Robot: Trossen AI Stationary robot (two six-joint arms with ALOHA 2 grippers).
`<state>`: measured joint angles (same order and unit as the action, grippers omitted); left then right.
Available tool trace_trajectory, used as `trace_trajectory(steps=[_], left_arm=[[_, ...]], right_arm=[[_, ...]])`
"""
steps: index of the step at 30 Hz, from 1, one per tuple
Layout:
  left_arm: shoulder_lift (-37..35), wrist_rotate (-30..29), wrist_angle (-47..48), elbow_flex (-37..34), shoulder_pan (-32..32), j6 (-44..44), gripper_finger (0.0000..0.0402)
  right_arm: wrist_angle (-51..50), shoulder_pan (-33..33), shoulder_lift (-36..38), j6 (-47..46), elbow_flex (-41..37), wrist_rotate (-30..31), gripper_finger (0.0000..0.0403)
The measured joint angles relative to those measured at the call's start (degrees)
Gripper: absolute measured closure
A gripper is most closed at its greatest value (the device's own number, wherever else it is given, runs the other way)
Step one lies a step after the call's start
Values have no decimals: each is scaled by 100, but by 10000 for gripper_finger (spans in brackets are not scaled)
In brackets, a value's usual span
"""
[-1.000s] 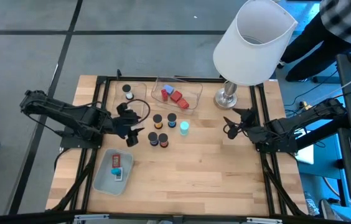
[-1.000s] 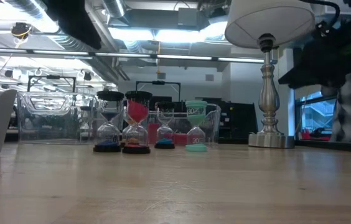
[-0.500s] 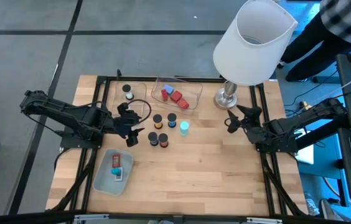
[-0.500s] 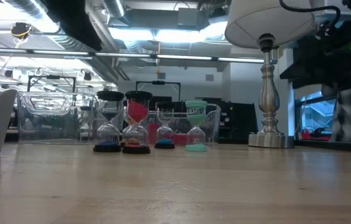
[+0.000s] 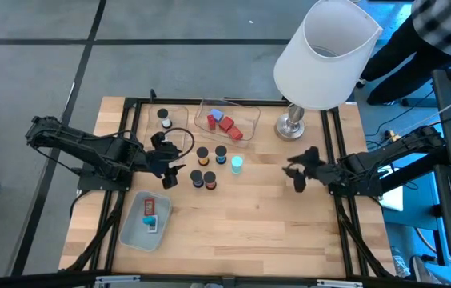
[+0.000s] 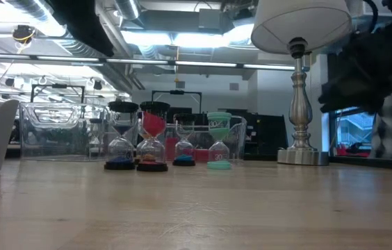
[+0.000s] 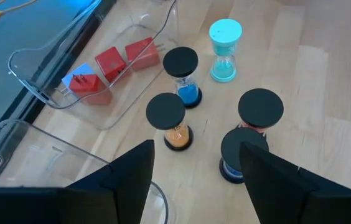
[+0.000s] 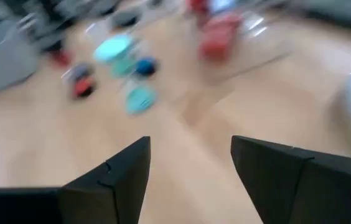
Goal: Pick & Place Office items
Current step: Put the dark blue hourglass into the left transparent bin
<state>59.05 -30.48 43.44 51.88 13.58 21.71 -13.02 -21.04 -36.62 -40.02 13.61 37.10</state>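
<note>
Five small sand timers with black and teal caps (image 5: 213, 166) stand mid-frame, between the open, empty left gripper (image 5: 171, 164) and open, empty right gripper (image 5: 296, 171).

Pale matt wood bench (image 5: 249, 216); beside the glossy metal lamp base (image 5: 291, 126), a clear plastic tray (image 7: 110, 93) holds smooth red blocks (image 7: 126, 57); sand timers (image 7: 182, 78) show clear glass.

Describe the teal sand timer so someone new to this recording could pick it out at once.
Start at the big white lamp at the table's far edge. Toward the table's middle stands a cluster of small sand timers; the teal sand timer is the one nearest the lamp, and the only one with a teal cap, not black.
</note>
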Motion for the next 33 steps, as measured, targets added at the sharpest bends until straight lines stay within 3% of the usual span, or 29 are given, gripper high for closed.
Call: trace_trajectory(steps=[5, 10, 16, 24, 33], left_arm=[[0, 0, 0, 0, 0, 0, 171], [0, -8, 0, 0, 0, 0, 171], [0, -31, 0, 0, 0, 0, 171], [-2, 20, 2, -2, 9, 2, 171], [-2, 57, 7, -2, 9, 2, 171]], right_arm=[[0, 10, 0, 4, 0, -1391, 176], [0, 9, 290, 1, 0, -2131, 177], [313, 65, 698, 2, -361, -2138, 176], [1742, 194, 1042, 46, -1228, -2163, 176], [1626, 199, 1778, 49, -1274, -2150, 178]])
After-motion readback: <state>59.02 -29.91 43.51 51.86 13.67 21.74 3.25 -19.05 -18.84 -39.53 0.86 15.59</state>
